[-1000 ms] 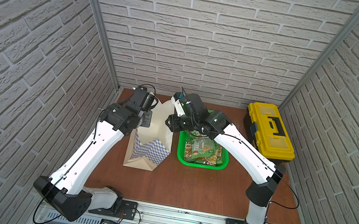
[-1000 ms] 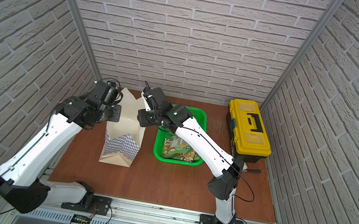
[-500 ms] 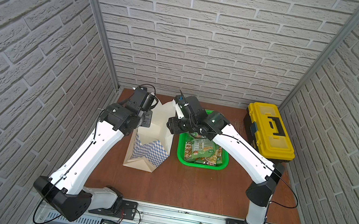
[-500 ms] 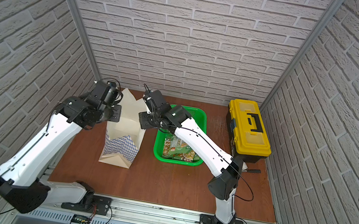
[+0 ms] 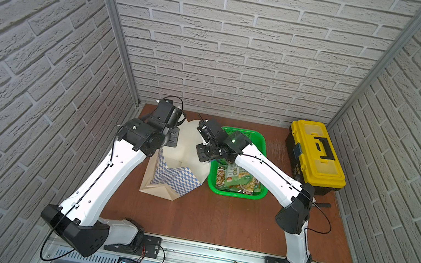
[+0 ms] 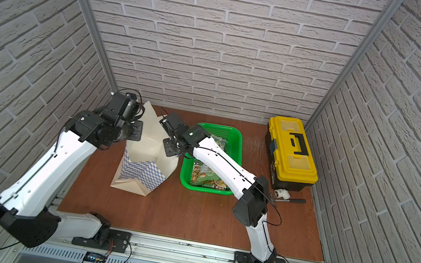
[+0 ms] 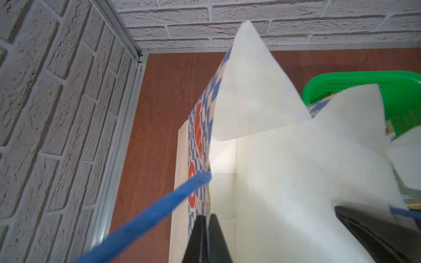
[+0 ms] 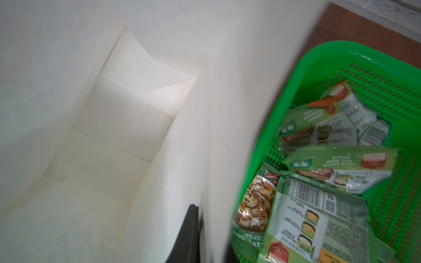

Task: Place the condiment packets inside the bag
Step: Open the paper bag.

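Now we're seeing the right claw [image 8: 205,230], wider a moment ago, pinching the bag [image 5: 175,180] wall nearest the green basket [image 5: 262,144]. The left claw [image 7: 207,227] is pinching the opposite wall. We're judging the bag held open, empty inside. The condiment packets [image 8: 341,166] are lying in the basket toward the back edge of the bench [image 5: 216,226].

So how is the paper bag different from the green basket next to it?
The bag is tall, white paper with blue checks; the basket is low, green plastic full of little holes. The bag looks empty inside, while the basket holds the condiment packets. Both are open on top and stand side by side on the wooden table.
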You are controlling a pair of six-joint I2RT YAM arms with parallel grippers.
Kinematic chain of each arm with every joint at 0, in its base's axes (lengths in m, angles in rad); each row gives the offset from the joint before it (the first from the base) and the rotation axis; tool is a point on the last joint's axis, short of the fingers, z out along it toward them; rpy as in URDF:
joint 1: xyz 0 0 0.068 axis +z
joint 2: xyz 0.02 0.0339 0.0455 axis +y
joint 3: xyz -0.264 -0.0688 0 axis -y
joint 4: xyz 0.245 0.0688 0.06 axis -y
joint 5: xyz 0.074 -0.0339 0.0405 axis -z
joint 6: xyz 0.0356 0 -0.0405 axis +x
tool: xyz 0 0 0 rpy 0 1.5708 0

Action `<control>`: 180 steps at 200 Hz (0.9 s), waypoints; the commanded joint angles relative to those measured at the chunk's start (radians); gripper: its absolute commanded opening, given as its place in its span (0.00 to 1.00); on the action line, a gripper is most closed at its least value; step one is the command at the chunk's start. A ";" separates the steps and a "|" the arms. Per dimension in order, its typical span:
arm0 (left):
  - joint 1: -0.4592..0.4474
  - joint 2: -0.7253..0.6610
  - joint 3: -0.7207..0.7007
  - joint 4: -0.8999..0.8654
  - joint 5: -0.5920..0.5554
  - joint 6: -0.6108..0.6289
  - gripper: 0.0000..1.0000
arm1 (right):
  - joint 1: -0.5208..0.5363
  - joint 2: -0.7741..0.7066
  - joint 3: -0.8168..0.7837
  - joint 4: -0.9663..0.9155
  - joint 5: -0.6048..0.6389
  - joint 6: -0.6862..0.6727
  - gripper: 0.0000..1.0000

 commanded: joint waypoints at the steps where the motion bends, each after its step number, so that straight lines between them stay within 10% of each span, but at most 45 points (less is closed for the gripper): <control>1: 0.015 0.013 0.040 -0.034 -0.053 0.034 0.00 | 0.007 -0.034 0.038 -0.077 0.160 -0.035 0.05; 101: 0.103 0.065 0.097 -0.147 -0.083 0.137 0.00 | 0.006 0.028 0.202 -0.165 0.238 -0.058 0.07; 180: 0.142 -0.011 0.061 -0.086 0.068 0.158 0.00 | 0.007 -0.006 0.158 -0.006 0.056 -0.041 0.34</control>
